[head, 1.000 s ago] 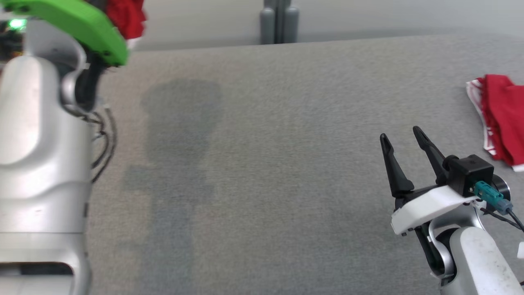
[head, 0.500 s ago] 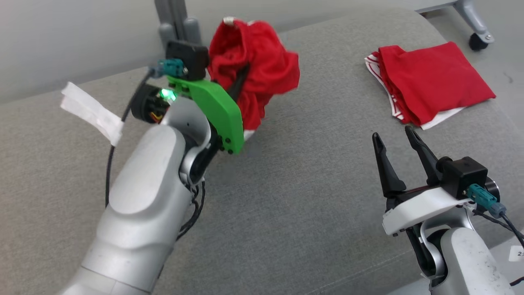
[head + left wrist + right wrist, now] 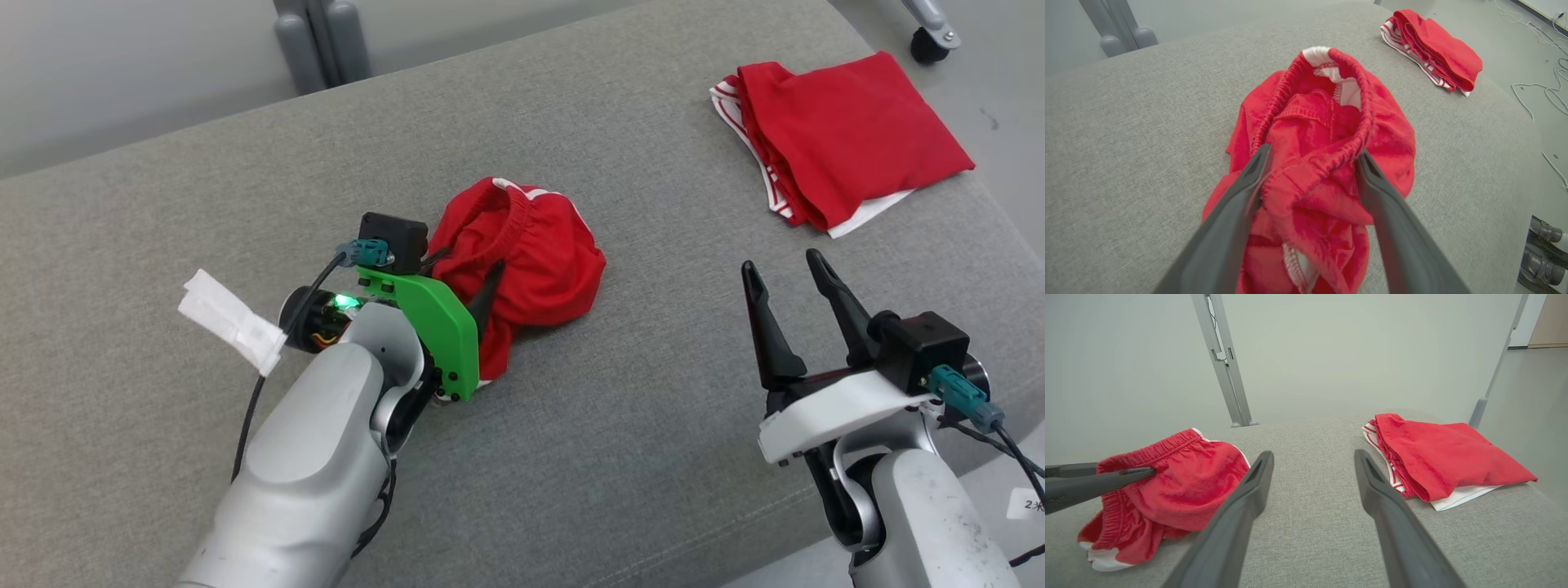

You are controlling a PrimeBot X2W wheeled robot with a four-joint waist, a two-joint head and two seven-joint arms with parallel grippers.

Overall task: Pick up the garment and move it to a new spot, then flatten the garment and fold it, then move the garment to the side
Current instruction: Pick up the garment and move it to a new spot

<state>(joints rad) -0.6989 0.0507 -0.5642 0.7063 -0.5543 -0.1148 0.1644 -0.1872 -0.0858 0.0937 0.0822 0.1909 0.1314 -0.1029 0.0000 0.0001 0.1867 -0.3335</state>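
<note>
A broad surface covered in grey woven fabric (image 3: 620, 457) filled the foreground, its far edge rounded. Behind it stood a plain pale wall (image 3: 1351, 347) and a grey metal upright (image 3: 1224, 367). The smooth, pale grey floor (image 3: 1506, 45) carried thin trailing cables (image 3: 1545, 94) and a dark caster (image 3: 928, 46). The light was soft and even.

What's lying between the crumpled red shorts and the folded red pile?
Nothing: the head view shows bare grey upholstery between the crumpled shorts and the folded pile.

Only legible txt — a "2" on white tag (image 3: 1025, 504), lower-rt of head view — rest too small.
</note>
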